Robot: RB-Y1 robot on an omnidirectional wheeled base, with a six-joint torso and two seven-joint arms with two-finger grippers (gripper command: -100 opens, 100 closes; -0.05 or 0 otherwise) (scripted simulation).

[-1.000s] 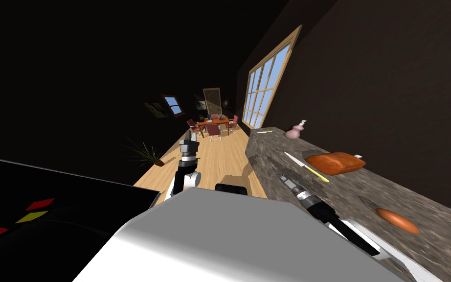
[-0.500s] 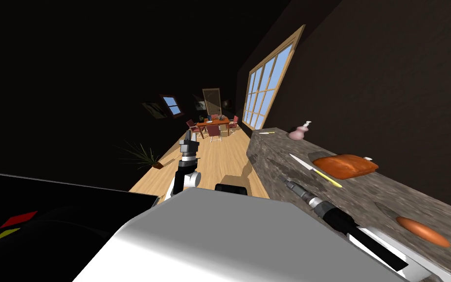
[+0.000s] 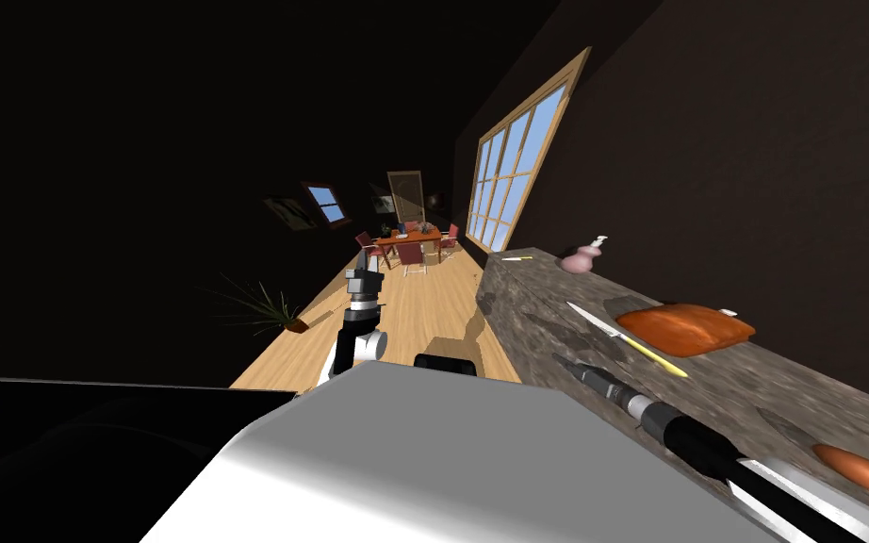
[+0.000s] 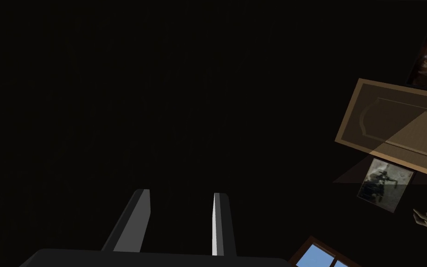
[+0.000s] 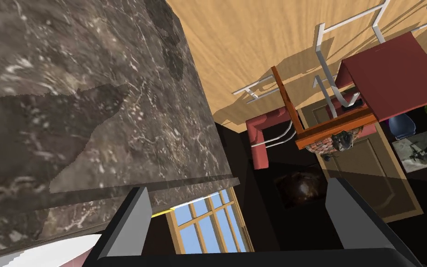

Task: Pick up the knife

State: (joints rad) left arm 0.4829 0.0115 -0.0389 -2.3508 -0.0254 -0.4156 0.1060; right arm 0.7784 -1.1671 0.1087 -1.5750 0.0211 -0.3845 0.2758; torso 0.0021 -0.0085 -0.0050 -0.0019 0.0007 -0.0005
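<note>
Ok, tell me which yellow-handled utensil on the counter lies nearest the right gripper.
The knife beside the orange-brown loaf, ahead of the right gripper; the other utensil lies far off by the pink bottle.

Along the right-hand wall, a long dark mottled stone bench [image 3: 529, 304]. At its far end, near the floor-side corner, a small yellow-handled utensil [image 3: 515, 256]; beside that, toward the wall-side edge, a pink pump bottle [image 3: 581, 256]. Midway along, by the wall-side edge, a flat orange-brown slab [image 3: 687, 328]. Just beside it on the floor side, the white-bladed, yellow-handled knife [image 3: 623, 339], lengthwise, blade toward the far end. At the near end, an orange oval lump [image 3: 864, 476]. Over the bench, between knife and floor-side edge, the right claw [image 3: 563, 359]. Over the floor left of the bench, the left claw [image 3: 364, 256]. Far beyond, a red-brown dining table [image 3: 409, 236] among red chairs [image 3: 411, 253].
</note>
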